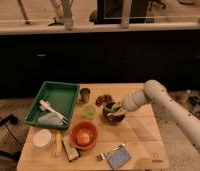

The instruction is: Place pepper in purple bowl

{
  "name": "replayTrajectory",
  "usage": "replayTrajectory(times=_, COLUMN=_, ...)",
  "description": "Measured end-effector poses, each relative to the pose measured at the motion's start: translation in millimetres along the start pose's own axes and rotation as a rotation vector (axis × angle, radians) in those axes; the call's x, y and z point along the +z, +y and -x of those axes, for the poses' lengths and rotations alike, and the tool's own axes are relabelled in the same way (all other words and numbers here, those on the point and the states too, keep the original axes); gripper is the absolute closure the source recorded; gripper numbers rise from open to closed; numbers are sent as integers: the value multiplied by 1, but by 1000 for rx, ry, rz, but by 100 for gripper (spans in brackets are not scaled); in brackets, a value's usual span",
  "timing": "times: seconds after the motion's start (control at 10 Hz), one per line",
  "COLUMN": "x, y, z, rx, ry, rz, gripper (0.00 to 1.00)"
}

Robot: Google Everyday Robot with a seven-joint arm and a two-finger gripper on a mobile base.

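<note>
A pale wooden table (143,132) stands before a dark counter front, and things lie across it from left to right. At the far left sits a green tray (53,102), rectangular, holding white utensils (52,111) and a pale folded piece near its near-right corner. Just nearer than the tray, at the table's near-left corner, stands a white round container (42,138). To its right a slim yellowish object (58,144) lies lengthwise, and beside that a dark, flat bar-shaped item (70,151) rests against the orange bowl (83,135), which holds a round orange-yellow fruit (83,137). Farther back, just right of the tray, stands a small metal cup (85,94), and nearer than it a small light-green cup (88,111). At the near edge, right of the orange bowl, lies a bluish sponge-like pad (118,156) with a short utensil (109,151) touching its left side. Right of the metal cup lies a small dark reddish cluster (103,99) whose nature cannot be told. Just nearer and right of it sits the purple bowl (113,117), near the table's middle. The pepper (114,111) lies in the purple bowl's opening, its green length slanting across the bowl. The gripper (117,107) is directly over the bowl, at the pepper's upper end; whether it is grasping or has let go cannot be told. The white arm (168,107) runs from there to the right and nearer, leaving the view at the right edge.
</note>
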Motion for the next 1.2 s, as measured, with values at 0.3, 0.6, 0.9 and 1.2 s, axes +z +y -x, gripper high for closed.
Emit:
replayTrajectory(times=0.3, x=-6, y=0, z=-7, rx=43, ry=-27, rz=-24, gripper=83)
replayTrajectory(times=0.6, x=-14, y=1, z=-21, rx=118, ry=-63, rz=-56, gripper=52)
replayTrajectory(times=0.9, x=-8, y=0, z=-24, rx=148, ry=-86, rz=-56, gripper=23)
replayTrajectory(times=1.2, x=-5, y=0, z=-26, rx=165, ry=-88, rz=-54, gripper=20)
